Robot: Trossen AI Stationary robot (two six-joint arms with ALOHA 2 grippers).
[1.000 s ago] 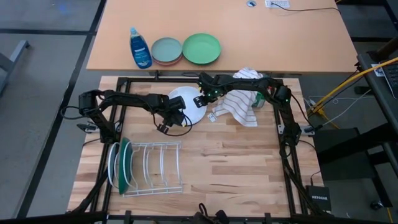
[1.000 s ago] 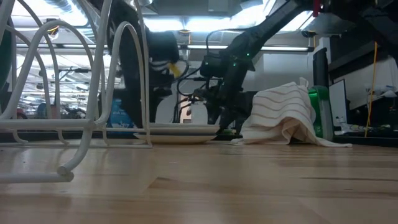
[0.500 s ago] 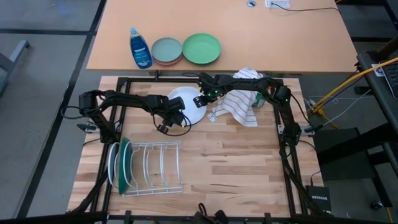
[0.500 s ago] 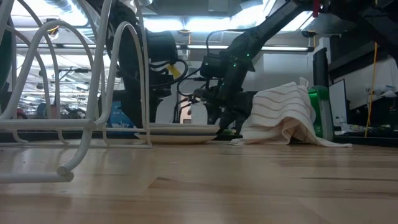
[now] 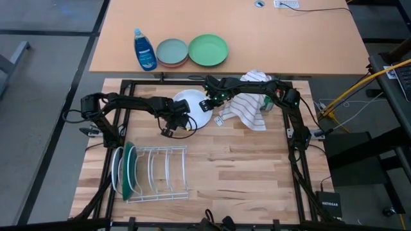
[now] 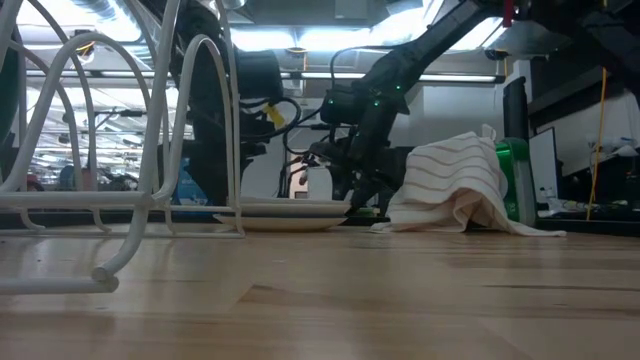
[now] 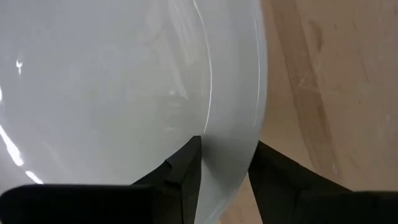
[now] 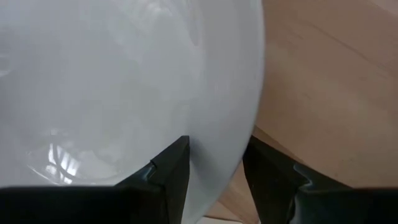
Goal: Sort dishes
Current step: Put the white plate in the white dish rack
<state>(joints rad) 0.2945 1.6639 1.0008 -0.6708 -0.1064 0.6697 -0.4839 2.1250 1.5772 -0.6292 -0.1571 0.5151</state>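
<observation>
A white plate [image 5: 192, 102] lies flat on the wooden table near its far edge and also shows in the low view [image 6: 285, 215]. My left gripper [image 5: 181, 120] is part open around the plate's near-left rim. My right gripper [image 5: 206, 104] is open around its right rim. A white plate [image 5: 116, 170] and a dark green plate [image 5: 130, 170] stand on edge at the left end of the wire dish rack [image 5: 160, 173]. The dark blue speckled plate is out of view. My left gripper takes the plate's rim [image 7: 227, 124] between its two fingers, one finger [image 7: 183, 171] over the plate's upper face, the other [image 7: 273, 174] outside the edge. It comes from the table's near-left side, slanting down. The plate rests on the table. My right gripper takes the plate's rim [image 8: 217, 124] between its two fingers, one finger [image 8: 171, 168] over the plate's face, the other [image 8: 270, 171] beyond the edge. It comes from the table's right side, slanting down. The plate rests on the table.
A striped towel [image 5: 247, 106] is heaped just right of the plate, with a green cup [image 5: 266, 104] behind it. On the far desk stand a blue soap bottle [image 5: 144, 50], a grey-blue plate [image 5: 171, 51] and a light green plate [image 5: 208, 49]. Bare wood lies near right.
My left gripper's wrist has shifted a little toward the table's left edge. The white plate stays flat where it was.
</observation>
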